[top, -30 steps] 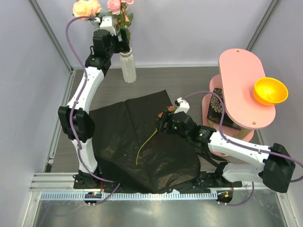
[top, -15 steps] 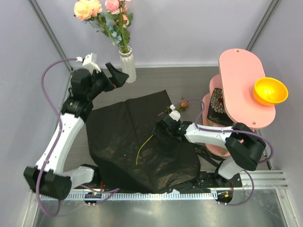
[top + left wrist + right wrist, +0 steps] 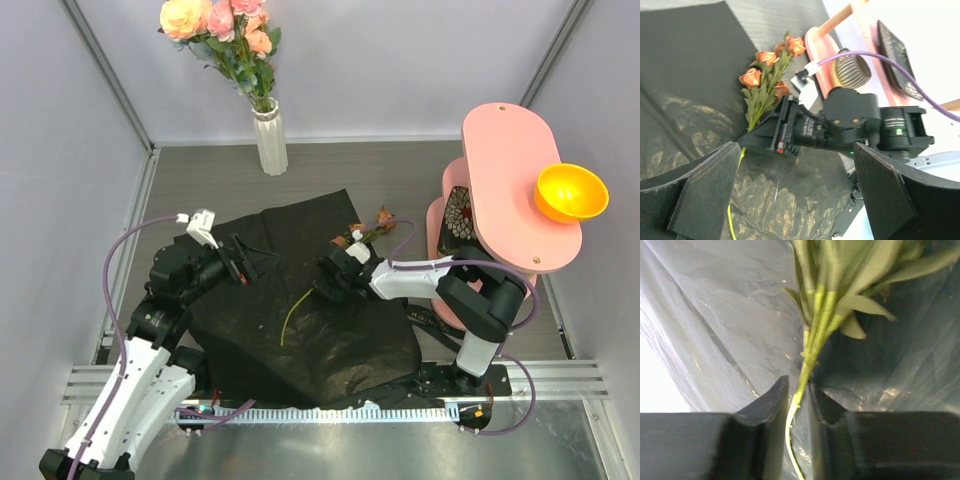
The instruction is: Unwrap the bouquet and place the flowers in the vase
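The right gripper (image 3: 330,278) straddles the thin green stem (image 3: 807,362) of the rust flowers (image 3: 368,230), which lie on the unfolded black paper (image 3: 250,340), well apart from the white vase (image 3: 270,140) at the back. Its jaws stand narrow on either side, though a firm pinch cannot be confirmed. The spray looks light, springy and easily bent, best taken low on the stem, below the leaves. The left gripper (image 3: 243,265) hovers spread wide over the paper.
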You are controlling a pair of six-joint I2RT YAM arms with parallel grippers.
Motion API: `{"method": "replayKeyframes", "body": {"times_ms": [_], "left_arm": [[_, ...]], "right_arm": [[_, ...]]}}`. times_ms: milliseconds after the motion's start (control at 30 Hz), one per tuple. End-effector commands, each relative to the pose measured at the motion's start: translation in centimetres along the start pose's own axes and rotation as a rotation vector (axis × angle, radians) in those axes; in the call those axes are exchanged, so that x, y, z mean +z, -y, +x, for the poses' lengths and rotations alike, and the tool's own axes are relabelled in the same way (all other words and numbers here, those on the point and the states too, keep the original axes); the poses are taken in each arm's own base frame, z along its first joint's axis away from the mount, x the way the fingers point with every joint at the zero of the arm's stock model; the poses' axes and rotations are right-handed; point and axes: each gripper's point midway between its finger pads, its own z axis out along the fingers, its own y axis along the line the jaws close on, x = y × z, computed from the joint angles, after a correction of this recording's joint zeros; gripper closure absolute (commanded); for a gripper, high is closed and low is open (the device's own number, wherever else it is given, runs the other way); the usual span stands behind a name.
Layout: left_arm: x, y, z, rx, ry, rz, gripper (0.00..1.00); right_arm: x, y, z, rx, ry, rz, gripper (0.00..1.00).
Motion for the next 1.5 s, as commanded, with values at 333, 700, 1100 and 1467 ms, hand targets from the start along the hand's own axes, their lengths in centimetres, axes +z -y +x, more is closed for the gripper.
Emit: {"method": "replayKeyframes", "body": {"times_ms": [333, 700, 1100, 1467], "left_arm": [[0.7, 2.4, -0.6, -0.001, -0.084, 0.083, 0.02], [3.6, 7.7, -0.7, -0.045, -0.238, 0.360, 0.17], [5.6, 10.6, 0.8, -0.005, -0.286, 0.409, 0.73], [6.8, 7.8, -5.5, 0.257, -0.098, 0.097, 1.00]], "right_arm": [[-5.3, -6.4, -4.6, -0.357, 0.215, -0.184, 0.99], [-17.0, -10.3, 0.6, -0.873, 0.083, -0.817, 0.99], [-20.2, -9.2, 1.4, -0.974, 0.073, -0.908, 0.99], [-19.1, -7.4, -4.1, -0.857, 0.292, -0.651, 0.49]]}}
